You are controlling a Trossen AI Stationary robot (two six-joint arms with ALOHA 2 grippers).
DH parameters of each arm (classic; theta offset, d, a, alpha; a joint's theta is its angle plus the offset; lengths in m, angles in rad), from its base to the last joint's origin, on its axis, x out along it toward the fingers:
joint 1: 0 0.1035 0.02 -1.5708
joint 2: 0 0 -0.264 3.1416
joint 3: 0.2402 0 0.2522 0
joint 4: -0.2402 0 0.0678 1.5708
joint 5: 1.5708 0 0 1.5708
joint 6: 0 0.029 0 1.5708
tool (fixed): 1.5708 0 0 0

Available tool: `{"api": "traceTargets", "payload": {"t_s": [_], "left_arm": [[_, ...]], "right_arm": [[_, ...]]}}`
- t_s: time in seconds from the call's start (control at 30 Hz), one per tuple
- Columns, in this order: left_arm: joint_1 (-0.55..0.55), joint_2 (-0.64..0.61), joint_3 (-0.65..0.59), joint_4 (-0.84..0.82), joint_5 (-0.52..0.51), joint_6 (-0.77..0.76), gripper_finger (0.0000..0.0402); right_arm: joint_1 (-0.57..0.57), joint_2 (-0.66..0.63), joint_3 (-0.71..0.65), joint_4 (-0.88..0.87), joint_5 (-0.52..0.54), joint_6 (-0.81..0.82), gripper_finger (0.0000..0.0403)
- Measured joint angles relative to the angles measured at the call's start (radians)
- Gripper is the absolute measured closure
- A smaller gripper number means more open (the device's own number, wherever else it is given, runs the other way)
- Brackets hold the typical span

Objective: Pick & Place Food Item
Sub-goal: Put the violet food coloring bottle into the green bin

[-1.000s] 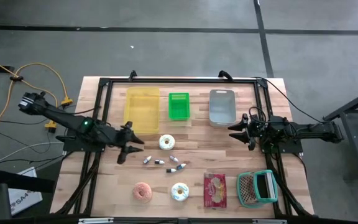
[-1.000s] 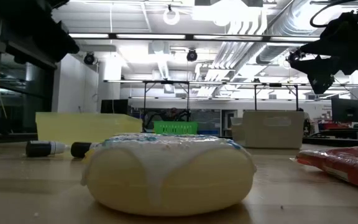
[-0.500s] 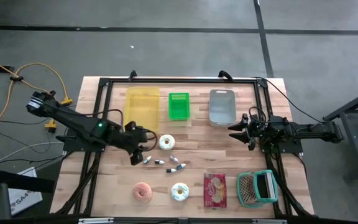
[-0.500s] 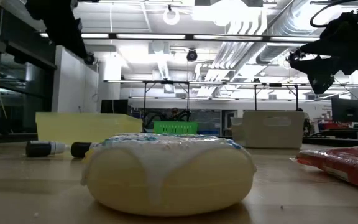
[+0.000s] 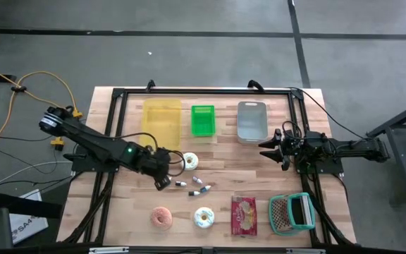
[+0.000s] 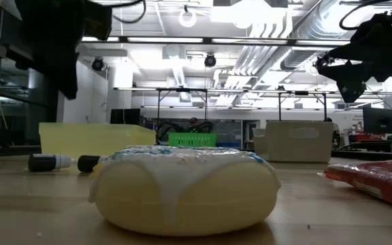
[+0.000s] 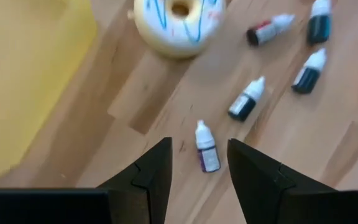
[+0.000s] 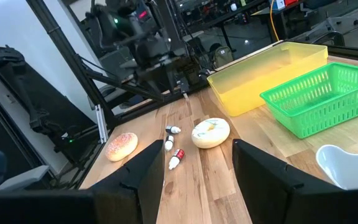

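Note:
My left gripper (image 5: 163,180) hangs open over the table's middle left, pointing steeply down. Its fingers (image 7: 160,168) hover well above a small white-capped dropper bottle (image 7: 207,148) on the wood without touching it. Just beyond lies a white donut with blue icing (image 7: 179,22) (image 5: 189,161). Nearer the front edge lie a pink donut (image 5: 162,216), a white and teal donut (image 5: 204,217) (image 6: 186,190) and a red snack packet (image 5: 244,215). My right gripper (image 5: 269,150) (image 8: 197,168) waits open at the right, above the table.
Several small dropper bottles (image 5: 194,186) lie scattered at the centre. Along the far side stand a yellow bin (image 5: 161,121), a green basket (image 5: 203,120) and a grey bin (image 5: 252,121). A teal and white utensil (image 5: 292,213) lies at the near right.
My left gripper has come down lower over the small bottles beside the white donut. It has tipped more steeply downward. Nothing on the table has moved.

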Motion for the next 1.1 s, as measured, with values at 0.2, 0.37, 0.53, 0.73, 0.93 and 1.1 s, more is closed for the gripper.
{"api": "traceTargets", "payload": {"t_s": [0.2, 0.37, 0.53, 0.73, 0.93, 1.1], "left_arm": [[0.022, 0.082, 0.000, 0.002, 0.110, -0.054, 0.0253], [0.033, 0.135, 0.000, 0.003, 0.130, -0.064, 0.0253], [0.033, 0.171, 0.001, 0.012, 0.135, -0.087, 0.0253], [0.033, 0.208, 0.001, 0.068, 0.172, -0.112, 0.0253], [0.033, 0.241, 0.002, 0.105, 0.198, -0.131, 0.0253], [0.033, 0.265, 0.002, 0.119, 0.201, -0.133, 0.0253]], "right_arm": [[0.000, 0.000, 0.000, 0.000, 0.000, 0.000, 0.0228], [0.000, 0.000, 0.000, 0.000, 0.000, 0.000, 0.0228], [0.000, 0.000, 0.000, 0.000, 0.000, 0.000, 0.0228], [0.000, 0.000, 0.000, 0.000, 0.000, 0.000, 0.0228], [0.000, 0.000, 0.000, -0.001, 0.000, 0.000, 0.0228], [0.000, 0.000, 0.000, -0.001, 0.000, 0.000, 0.0228]]}}
